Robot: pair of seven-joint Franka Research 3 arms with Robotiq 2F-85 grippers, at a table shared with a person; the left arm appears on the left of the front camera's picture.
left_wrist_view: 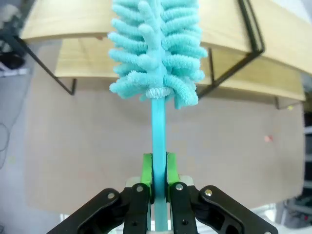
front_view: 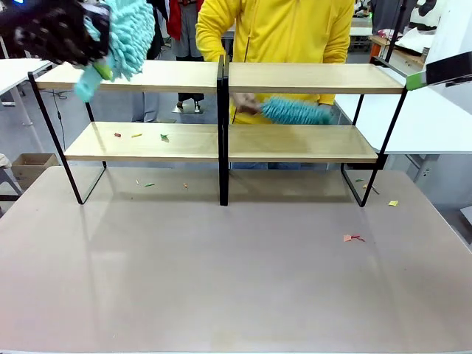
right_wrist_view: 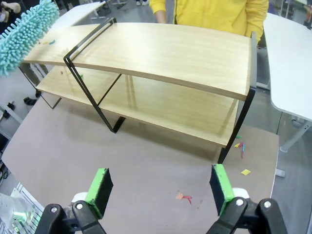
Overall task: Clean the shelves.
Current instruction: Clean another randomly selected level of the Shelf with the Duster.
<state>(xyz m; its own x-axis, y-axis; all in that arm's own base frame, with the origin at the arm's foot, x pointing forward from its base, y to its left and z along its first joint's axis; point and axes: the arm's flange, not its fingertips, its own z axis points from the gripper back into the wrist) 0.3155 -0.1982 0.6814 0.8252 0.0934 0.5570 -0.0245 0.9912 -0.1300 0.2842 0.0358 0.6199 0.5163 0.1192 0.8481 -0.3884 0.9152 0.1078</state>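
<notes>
Dusting under way, shelves not clean yet.

The shelves (front_view: 310, 77) stand across the far half of the table (front_view: 221, 280). The left gripper (left_wrist_view: 160, 168) is clamped on the handle of a fluffy blue duster (left_wrist_view: 156, 48), raised by the top board's left end. The right gripper (right_wrist_view: 160, 187) gapes wide, empty. A person's hand (front_view: 247, 105) holds a second duster (front_view: 295, 112) behind the right shelves. Scraps (front_view: 140, 136) on the lower left board look like the work left.

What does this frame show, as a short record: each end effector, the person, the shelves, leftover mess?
left end effector: shut on teal duster, raised by the top left end of the shelves
right end effector: open, empty, above the table
person: hand holds second duster behind the right shelves
mess: small scraps on lower left board and table
</notes>
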